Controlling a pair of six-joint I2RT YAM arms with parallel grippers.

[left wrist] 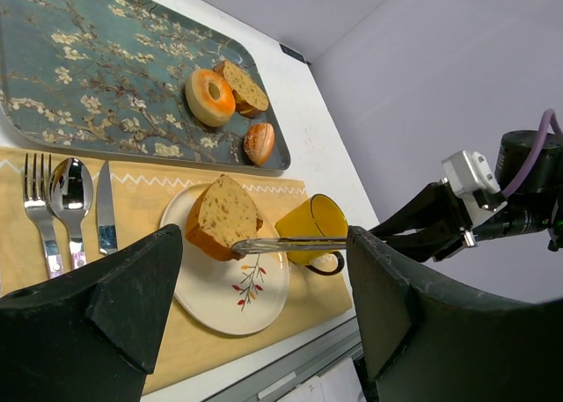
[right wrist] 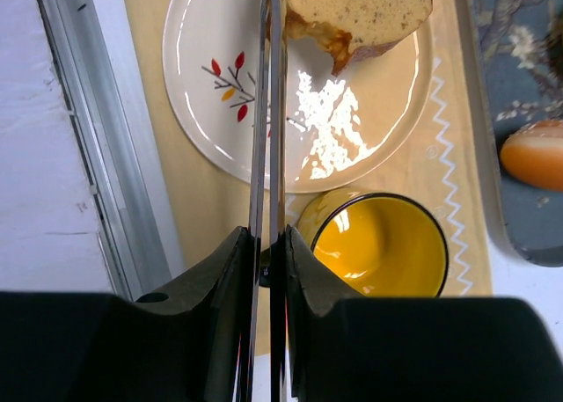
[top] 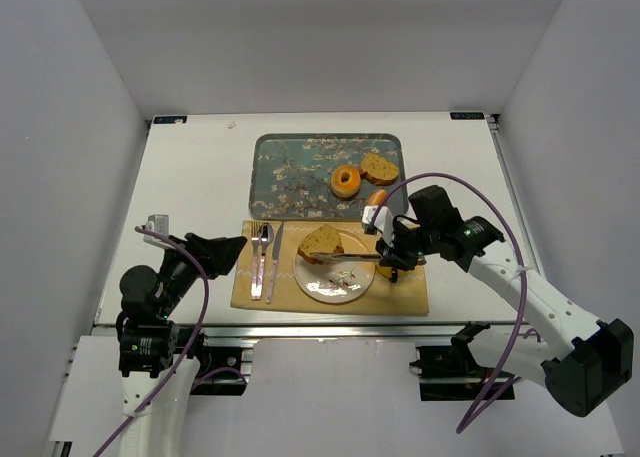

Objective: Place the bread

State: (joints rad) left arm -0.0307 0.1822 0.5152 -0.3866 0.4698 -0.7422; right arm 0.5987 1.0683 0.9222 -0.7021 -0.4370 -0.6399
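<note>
1. Steel tongs (top: 345, 258) are pinched in the right claw (right wrist: 266, 242). Its fingers are pressed nearly together on the two blades, which lie almost flat against each other.
2. The tongs reach out over the plate (top: 342, 288), and their tips meet the lower edge of the bread (top: 322, 243). Can't tell whether the tips actually grip it.
3. The bread sits on the far-left part of the plate, cut face up and crust away from the tray (top: 290, 167).
4. The left claw (top: 232, 252) is spread wide and holds nothing. It hangs over the desk (top: 190, 177) just left of the placemat (top: 410, 297).
5. Count on the placemat: one plate, one yellow mug (left wrist: 315, 222), one fork (top: 256, 265), one spoon (top: 264, 239), one knife (top: 274, 262).
6. Count on the tray: one doughnut (top: 346, 181), one smaller slice (top: 379, 167), one small brown roll (top: 375, 198). That makes two bread slices in all.
7. Hidden or cut off:
   - In the top view the right claw covers most of the mug.
   - In the right wrist view the frame's top edge crops the bread and the tong tips, and the right edge clips the roll.
   - In the left wrist view the claw's own fingers block both lower corners.
</note>
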